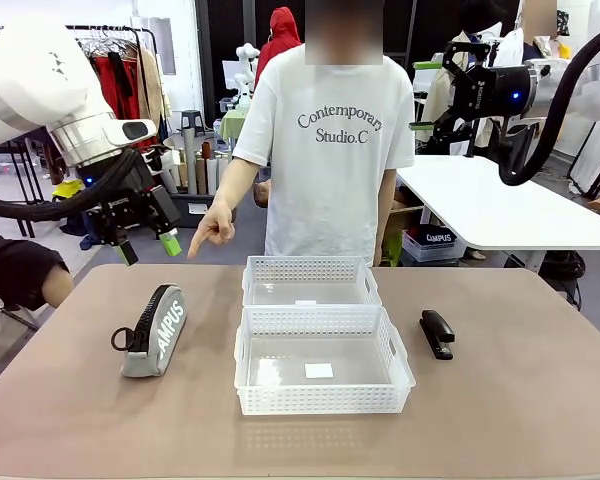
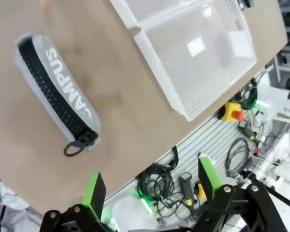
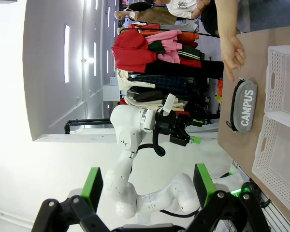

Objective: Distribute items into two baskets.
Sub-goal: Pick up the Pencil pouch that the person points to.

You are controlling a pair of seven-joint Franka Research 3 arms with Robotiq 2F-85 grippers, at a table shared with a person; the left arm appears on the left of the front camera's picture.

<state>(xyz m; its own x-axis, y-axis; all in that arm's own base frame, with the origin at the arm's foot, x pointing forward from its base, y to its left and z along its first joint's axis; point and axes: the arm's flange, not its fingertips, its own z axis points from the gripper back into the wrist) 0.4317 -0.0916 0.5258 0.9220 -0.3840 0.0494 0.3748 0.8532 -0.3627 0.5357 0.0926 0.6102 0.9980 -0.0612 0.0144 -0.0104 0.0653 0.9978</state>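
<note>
Nearest on the brown desk [image 1: 520,410], a white rectangular lattice-sided plastic basket [image 1: 320,400] is set, with a second alike basket [image 1: 310,268] touching behind it. A grey soft zippered "CAMPUS" pouch [image 1: 155,330] is laid to its left, a small black stapler [image 1: 437,333] to its right. Beyond the pouch the left pincer [image 1: 148,249] is held released, near a person's pointing hand [image 1: 213,228]. The right pincer [image 1: 423,95] is raised farther off, likewise released.
</note>
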